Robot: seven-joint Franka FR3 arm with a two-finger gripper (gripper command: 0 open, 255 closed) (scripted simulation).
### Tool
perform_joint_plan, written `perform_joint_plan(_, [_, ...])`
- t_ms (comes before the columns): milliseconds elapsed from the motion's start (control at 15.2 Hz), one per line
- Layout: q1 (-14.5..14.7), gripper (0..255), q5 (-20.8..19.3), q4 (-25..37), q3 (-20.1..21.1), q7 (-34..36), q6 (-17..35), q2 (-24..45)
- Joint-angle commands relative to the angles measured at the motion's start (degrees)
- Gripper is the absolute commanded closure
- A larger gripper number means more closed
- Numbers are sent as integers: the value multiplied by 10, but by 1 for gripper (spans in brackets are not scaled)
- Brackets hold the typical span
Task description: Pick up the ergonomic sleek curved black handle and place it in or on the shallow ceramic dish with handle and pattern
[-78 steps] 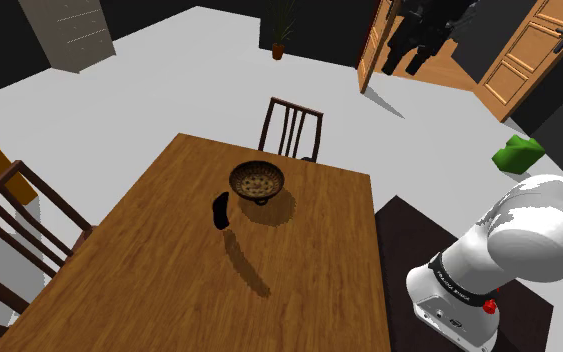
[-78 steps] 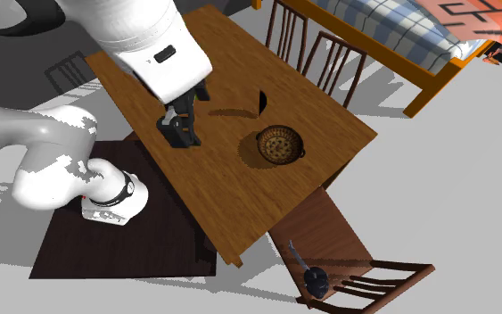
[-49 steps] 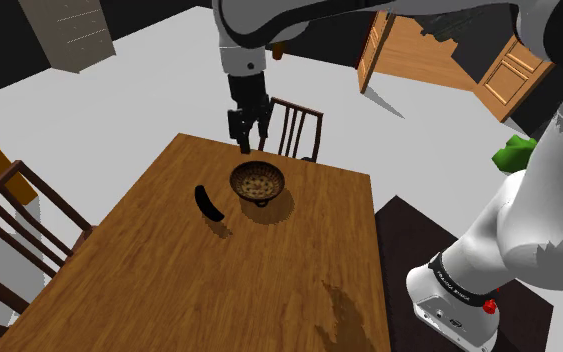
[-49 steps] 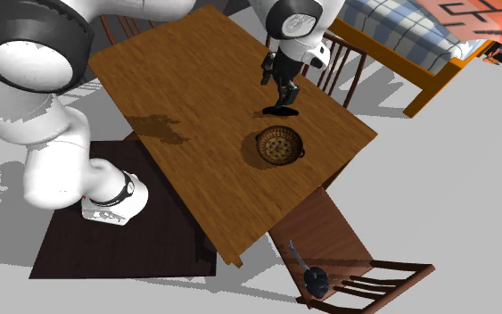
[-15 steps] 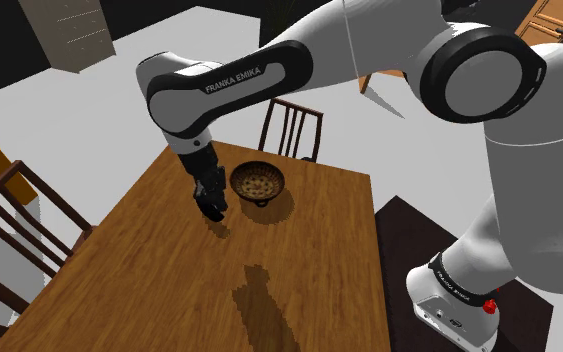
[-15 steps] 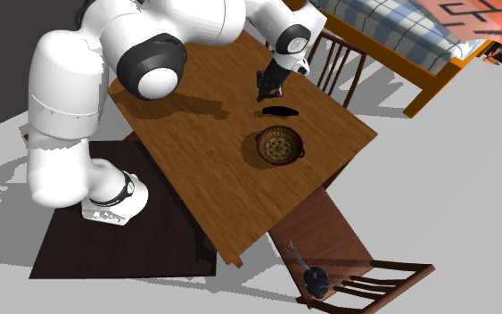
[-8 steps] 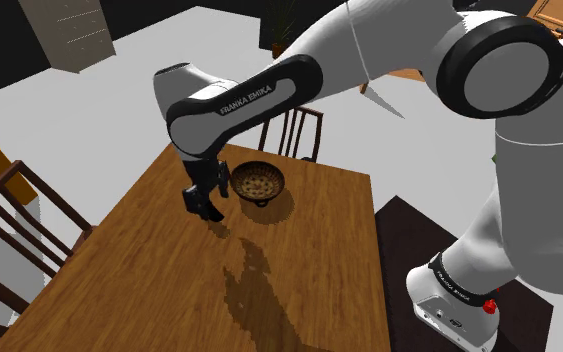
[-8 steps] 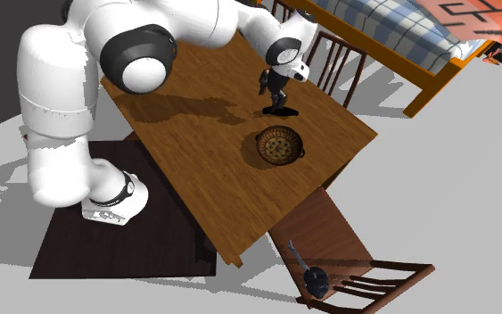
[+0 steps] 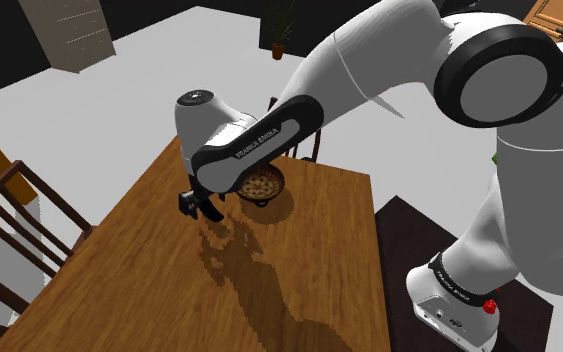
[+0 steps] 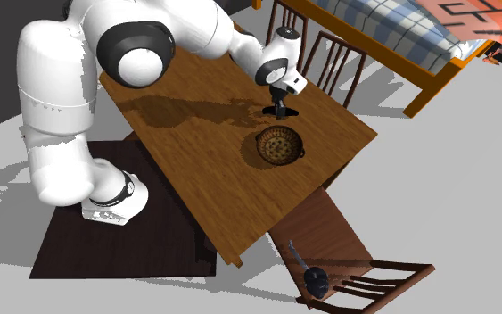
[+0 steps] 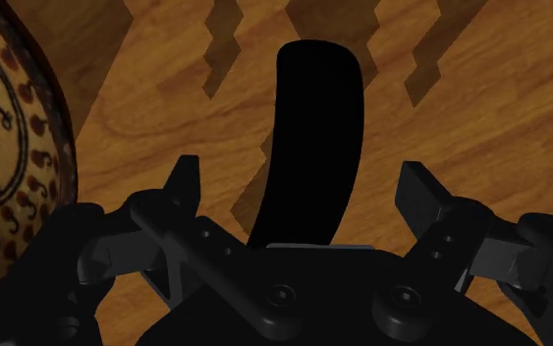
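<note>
Closest in, the wrist view has the gripper low over the wooden table, its two black fingers spread wide. Between them the curved black handle lies flat on the wood with a gap on each side. Neither finger touches it, so it is not held. Near the handle, past the outer side of one finger, sits the dish, cream inside with a dark brown pattern.

From the shoulder view the gripper is down at the table, toward its far end and just left of the dish. The white arm arches over from its base at lower right and throws a jagged shadow on the wood. A wooden chair stands at the table's left side.

In the second exterior view the gripper points down just beyond the dish. Farther off stands a bed with a checked cover.
</note>
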Motion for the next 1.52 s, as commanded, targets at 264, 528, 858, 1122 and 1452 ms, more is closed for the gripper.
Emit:
perform_joint_plan(264, [1, 0, -2, 1, -2, 2, 21, 21])
perform_joint_plan(528, [1, 0, -2, 1, -2, 2, 21, 21])
perform_joint_plan(858, [1, 255, -2, 1, -2, 2, 21, 20])
perform_joint_plan(1122, [1, 255, -2, 1, -2, 2, 23, 22])
perform_joint_plan(1452, [0, 255, -1, 0, -1, 2, 11, 9])
